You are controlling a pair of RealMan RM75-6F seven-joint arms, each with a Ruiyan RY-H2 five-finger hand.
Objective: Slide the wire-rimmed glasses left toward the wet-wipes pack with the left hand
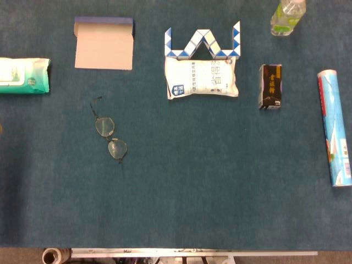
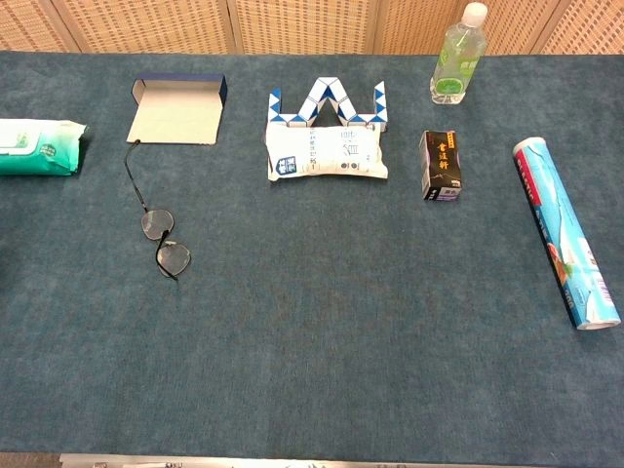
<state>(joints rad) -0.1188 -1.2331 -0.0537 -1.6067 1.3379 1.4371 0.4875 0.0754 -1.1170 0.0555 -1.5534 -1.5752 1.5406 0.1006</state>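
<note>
Wet-wipes pack: left end cut off by the frame edge in both the head and chest views.

Clear bottle: top cut off in the head view; cap visible only in the chest view.

Rolled tube, far right: right side clipped at the head view's edge.

Small dark box: gold lettering too small to read.

White pouch: printed text not legible.

Wire-rimmed glasses: near temple arm too thin to trace against the cloth.
</note>
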